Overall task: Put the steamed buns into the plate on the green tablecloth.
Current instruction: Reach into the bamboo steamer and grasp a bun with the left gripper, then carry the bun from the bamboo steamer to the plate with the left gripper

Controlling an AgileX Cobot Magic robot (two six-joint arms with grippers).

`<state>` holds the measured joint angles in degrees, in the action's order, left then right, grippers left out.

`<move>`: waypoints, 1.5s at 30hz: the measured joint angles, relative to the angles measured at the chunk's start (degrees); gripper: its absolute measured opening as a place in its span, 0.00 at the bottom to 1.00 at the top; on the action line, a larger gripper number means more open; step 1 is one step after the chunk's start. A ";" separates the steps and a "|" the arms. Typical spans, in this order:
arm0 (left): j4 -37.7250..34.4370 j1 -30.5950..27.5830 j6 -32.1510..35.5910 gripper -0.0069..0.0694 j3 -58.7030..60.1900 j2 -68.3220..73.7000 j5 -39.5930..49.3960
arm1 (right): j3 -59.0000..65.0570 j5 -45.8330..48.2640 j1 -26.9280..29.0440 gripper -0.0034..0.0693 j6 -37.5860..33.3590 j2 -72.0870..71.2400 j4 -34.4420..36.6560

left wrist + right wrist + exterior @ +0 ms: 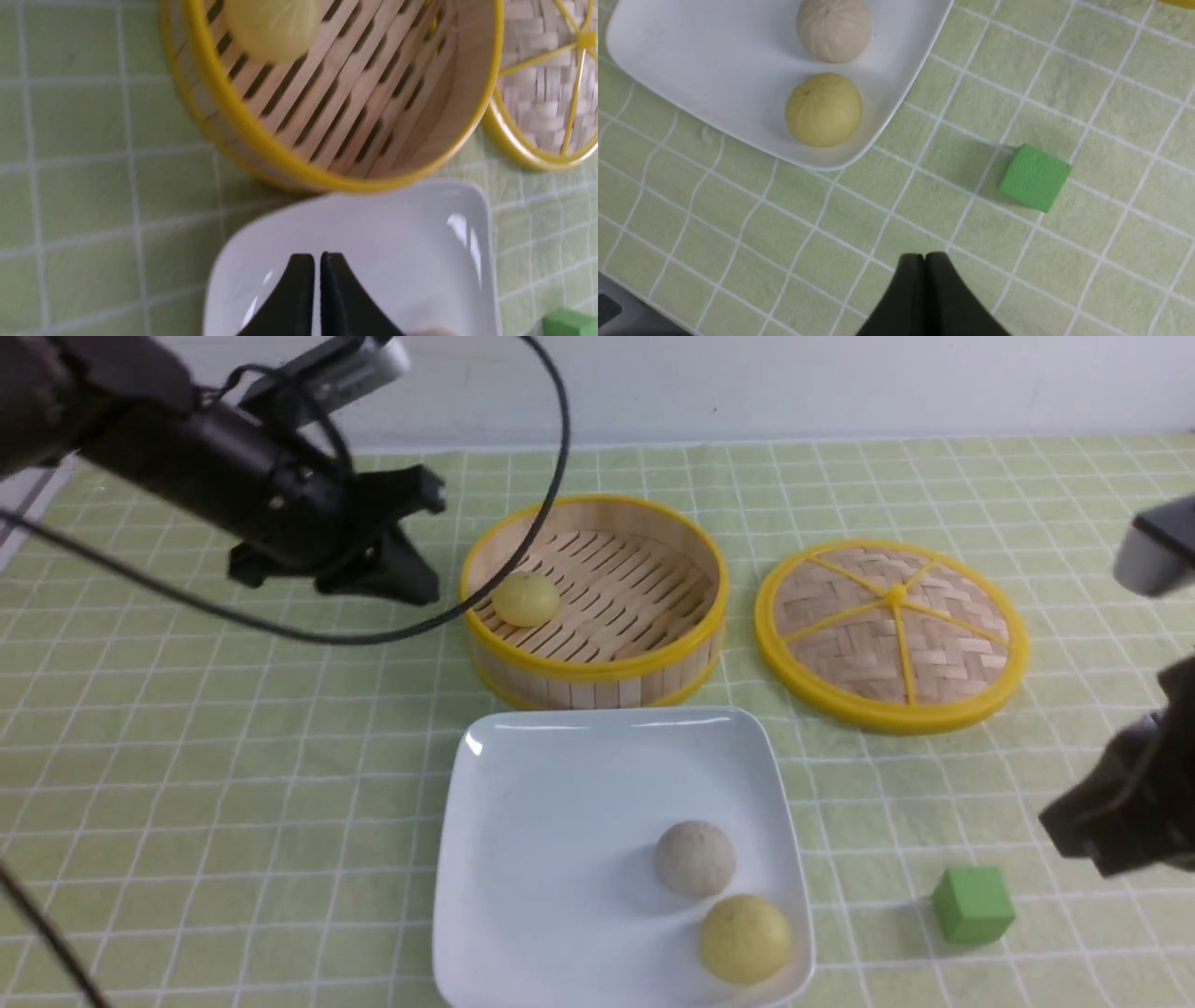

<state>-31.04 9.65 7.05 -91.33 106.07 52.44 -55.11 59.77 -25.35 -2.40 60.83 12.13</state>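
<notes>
On the green tablecloth (233, 784) lies the white square plate (560, 821). Two steamed buns rest in its near right corner, one off-white (695, 859) (833, 29) and one pale yellow (745, 938) (823, 109). A third pale yellow bun (527, 598) (273, 28) lies inside the bamboo steamer (597, 663). My left gripper (431, 546) (317, 255) hangs left of the steamer. Its fingers stand almost together with nothing between them. My right gripper (1050, 821) (924, 255) is shut and empty, above the cloth right of the plate.
A woven lid with a yellow rim (892, 630) lies right of the steamer. A green cube (973, 904) (1035, 177) sits on the cloth near the plate's right front corner, close to my right gripper. A black cable loops over the steamer's left side.
</notes>
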 joint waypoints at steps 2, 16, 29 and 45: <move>2.35 2.16 -2.26 0.27 -6.67 5.26 0.43 | 2.18 -0.62 0.00 0.03 0.00 -1.56 0.00; 31.68 12.76 -14.51 0.63 -34.76 28.33 5.39 | 3.89 -4.21 0.00 0.04 0.00 0.69 -0.05; 33.42 12.83 -15.59 0.22 -35.75 31.01 4.11 | 3.89 -5.00 0.00 0.05 0.00 3.75 -0.05; 31.04 12.83 -10.66 0.12 -20.40 -3.26 18.44 | 3.89 -5.75 0.00 0.06 -0.67 4.21 -1.57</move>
<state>0.00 22.48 -3.61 -111.72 102.82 70.87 -51.22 54.02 -25.35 -3.07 65.03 10.56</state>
